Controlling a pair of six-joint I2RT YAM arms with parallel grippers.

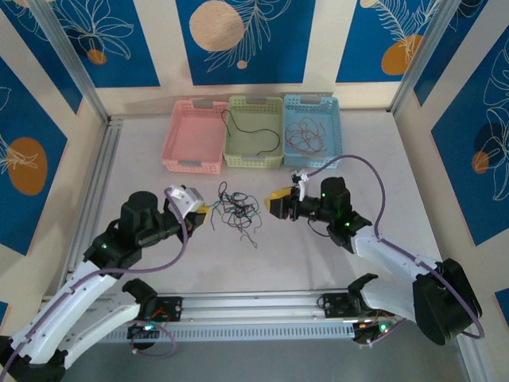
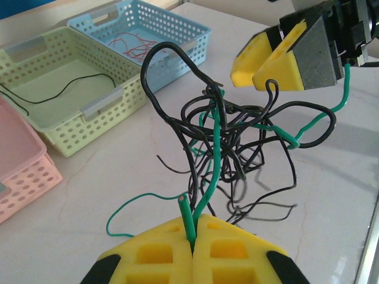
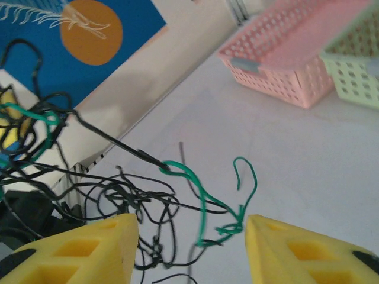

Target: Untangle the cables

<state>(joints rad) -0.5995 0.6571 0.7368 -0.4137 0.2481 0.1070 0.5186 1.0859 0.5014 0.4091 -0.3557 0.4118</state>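
The cables (image 1: 238, 211) are a clump of black and green strands hanging in the air between my two grippers. My left gripper (image 2: 193, 236) is shut on a green cable (image 2: 214, 154), whose cut end sticks up beside the pinch. That strand rises into the black tangle (image 2: 237, 136), which is lifted off the table. From the top view the left gripper (image 1: 205, 209) is at the clump's left edge and my right gripper (image 1: 274, 205) at its right edge. The right gripper (image 3: 192, 236) is open, and a thin green cable (image 3: 204, 201) curls in front of its spread fingers, close to the right one.
Three baskets stand in a row at the back: pink (image 1: 169, 143), green (image 1: 254, 99) holding one black cable (image 1: 254, 131), and blue (image 1: 312, 99) holding red cables (image 1: 306, 135). A metal rail (image 1: 262, 306) runs along the near edge.
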